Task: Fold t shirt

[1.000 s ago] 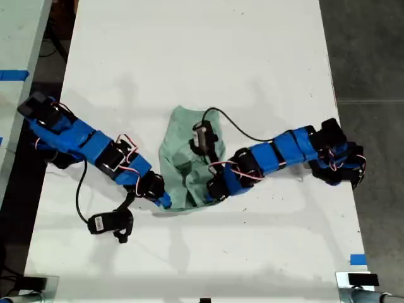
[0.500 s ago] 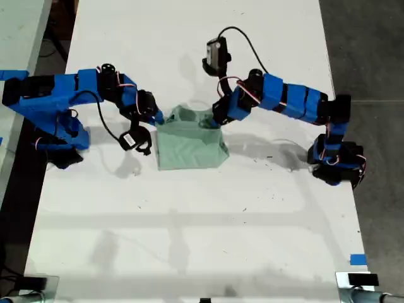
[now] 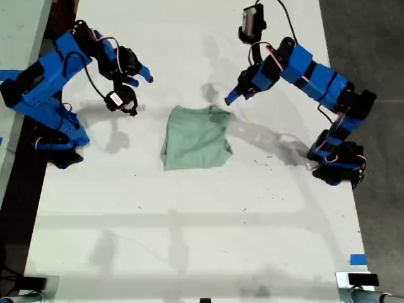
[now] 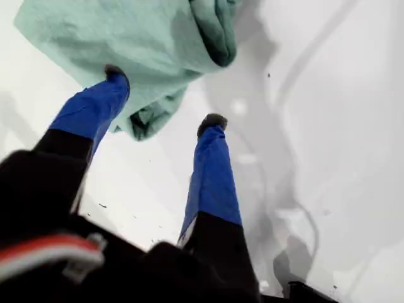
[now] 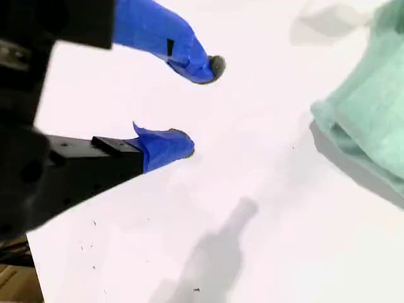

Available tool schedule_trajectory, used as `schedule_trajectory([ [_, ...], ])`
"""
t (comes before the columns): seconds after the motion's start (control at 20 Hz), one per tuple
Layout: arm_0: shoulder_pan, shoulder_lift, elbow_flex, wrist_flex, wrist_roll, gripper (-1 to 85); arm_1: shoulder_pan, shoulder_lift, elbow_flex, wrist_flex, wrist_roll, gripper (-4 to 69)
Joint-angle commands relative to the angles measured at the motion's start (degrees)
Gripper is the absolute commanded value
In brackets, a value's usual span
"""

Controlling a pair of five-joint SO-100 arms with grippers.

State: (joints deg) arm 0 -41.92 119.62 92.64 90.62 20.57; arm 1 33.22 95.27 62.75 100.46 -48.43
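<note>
White table fills the exterior view; dark grey floor along its right; blue tape mark at table's right edge.

t shirt: soft matt wrinkled cloth | table: smooth white

T shirt cut off by the first wrist view's edge, a broad part showing, part of it covered by a blue fingertip; in the second wrist view, again only a part, the remainder out of frame; underside of the folded cloth hidden in the exterior view; desk running off that view's top and bottom; small dark object at the exterior view's lower right too small to tell.
</note>
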Motion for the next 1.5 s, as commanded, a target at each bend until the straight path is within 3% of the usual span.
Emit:
schedule_trajectory([
  [0.0, 5.19, 14.15, -1.49, 0.70, -2.64, 11.6, 1.14, 16.87, 12.39, 0.35, 2.37, 23.3],
  [0.15, 28.65, 34.19, 10.28, -2.20, -20.74, 5.1, -12.74, 35.33, 27.69, 0.09, 11.51, 20.4],
  [0.2, 36.56, 45.53, 21.27, -7.91, -28.83, 2.6, -19.42, 41.13, 32.87, 0.09, 16.61, 18.4],
  [0.3, 45.79, 71.72, 49.13, -21.97, -35.42, -0.2, -31.11, 52.56, 45.44, -2.46, 26.98, 15.0],
  [0.45, 49.48, 86.40, 78.49, -32.43, -36.91, -0.1, -42.01, 61.00, 64.78, -12.30, 33.93, 10.4],
  [0.55, 50.71, 85.87, 88.86, -40.61, -32.17, 0.9, -43.24, 74.00, 82.09, -20.57, 33.49, 7.3],
  [0.6, 51.50, 85.87, 92.99, -42.10, -31.46, 0.7, -42.89, 84.90, 90.53, -21.53, 33.13, 4.6],
  [0.65, 52.29, 85.78, 95.80, -41.22, -32.34, 0.7, -42.89, 99.14, 97.82, -19.78, 32.26, 1.5],
  [0.75, 50.71, 84.11, 95.98, -32.17, -35.95, -0.2, -43.95, 105.29, 103.54, -17.75, 32.17, 1.5],
  [0.85, 48.78, 83.41, 95.98, -32.17, -33.57, -0.2, -43.68, 105.82, 108.28, -18.28, 31.29, 6.7],
  [0.9, 47.99, 83.41, 96.06, -32.08, -33.05, -0.2, -43.86, 105.82, 112.06, -20.21, 30.85, 4.9],
  [0.95, 47.64, 82.97, 96.06, -31.99, -29.71, 7.8, -43.42, 104.85, 113.73, -20.39, 26.28, 5.2],
  [1.0, 48.96, 81.65, 96.06, -31.90, -28.74, 4.5, -42.45, 105.47, 113.91, -20.92, 8.88, 5.6],
  [1.05, 51.59, 82.35, 96.15, -31.99, -29.36, -0.2, -42.36, 105.64, 113.99, -21.01, 4.48, 5.6],
  [1.25, 56.69, 84.46, 96.15, -32.26, -28.04, 1.8, -43.24, 105.64, 113.99, -21.09, 1.05, 5.5],
  [1.35, 57.83, 85.43, 96.15, -32.43, -16.79, 4.1, -43.24, 105.64, 114.08, -21.18, -0.09, 5.3],
  [1.45, 56.34, 85.43, 96.15, -32.43, 3.96, 4.1, -43.15, 105.64, 114.08, -21.18, -0.09, 5.2],
])
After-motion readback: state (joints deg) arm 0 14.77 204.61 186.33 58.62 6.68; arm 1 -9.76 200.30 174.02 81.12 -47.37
